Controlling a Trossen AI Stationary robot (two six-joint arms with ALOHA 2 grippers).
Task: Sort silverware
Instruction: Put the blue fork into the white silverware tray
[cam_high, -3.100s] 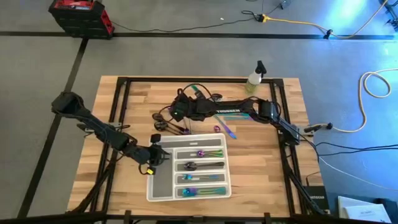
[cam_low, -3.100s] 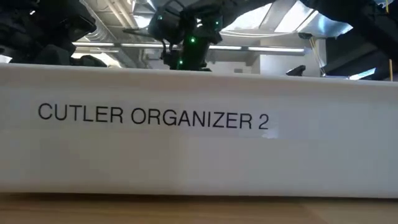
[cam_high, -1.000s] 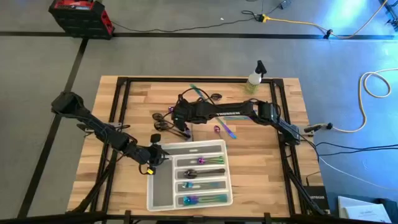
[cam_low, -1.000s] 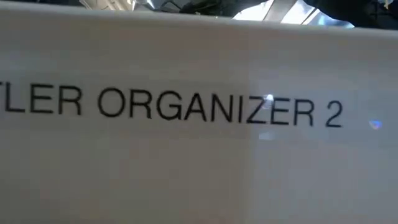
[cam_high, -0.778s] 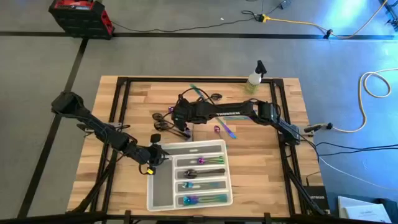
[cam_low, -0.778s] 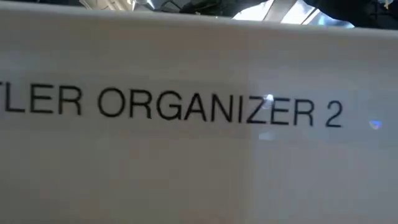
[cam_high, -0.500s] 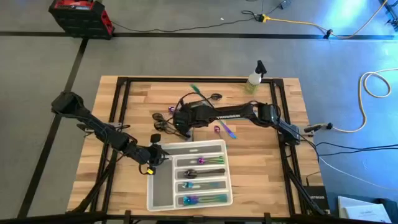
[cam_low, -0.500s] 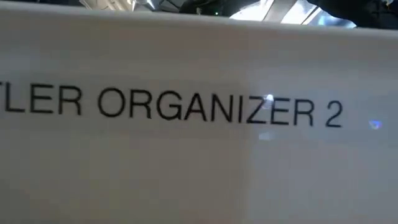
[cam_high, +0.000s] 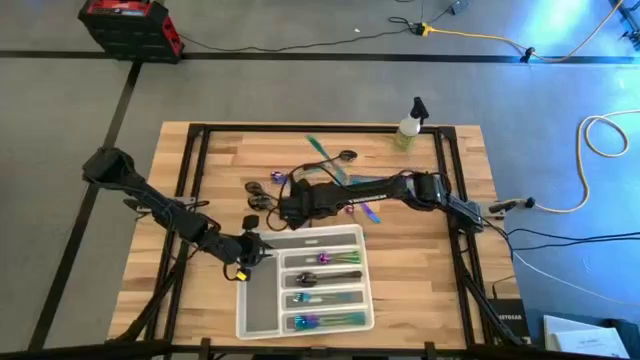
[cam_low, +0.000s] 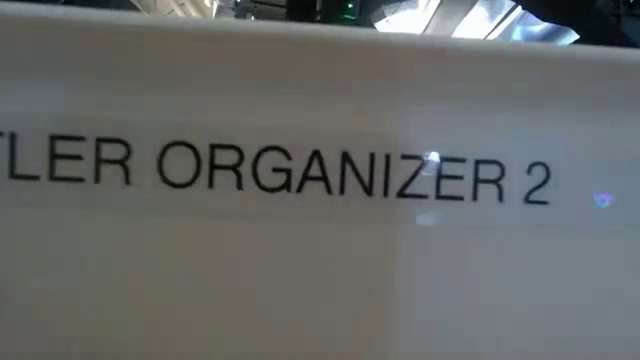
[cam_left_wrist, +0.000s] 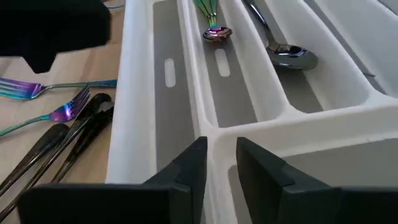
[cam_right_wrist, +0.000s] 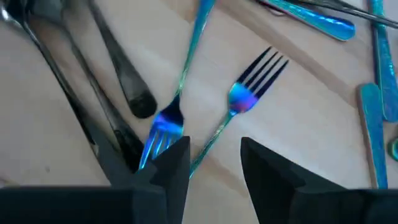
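The white compartment tray (cam_high: 300, 235) lies flat on the table's near middle, and its wall (cam_low: 300, 280) fills the low view. Iridescent and dark silverware (cam_high: 325, 258) lies in its compartments, among it spoons (cam_left_wrist: 214, 31). Loose silverware (cam_high: 262, 190) lies on the wood beyond the tray. My left gripper (cam_high: 252, 248) is shut on the tray at its far-left corner. My right gripper (cam_high: 290, 208) hangs open low over loose forks. An iridescent fork's handle (cam_right_wrist: 211, 143) runs between its fingers, and I cannot tell whether they touch it. My left gripper (cam_left_wrist: 217, 152) pinches an upright white wall (cam_left_wrist: 214, 134) of the tray between its two fingers, where walls meet near the far-left corner. One finger stands on each side of the wall. The fingers come slanting down from the table's left. The tray rests flat on the table.
A small spray bottle (cam_high: 408, 125) stands at the far right. Teal pieces (cam_high: 325, 150) lie near the far edge, and a purple-blue piece (cam_high: 368, 211) lies to the right of my right gripper. Bare wood lies left and right of the tray.
My right gripper has moved toward the table's near edge, closer to the tray's far wall and over the loose forks. The tray and my left gripper have stayed where they were.
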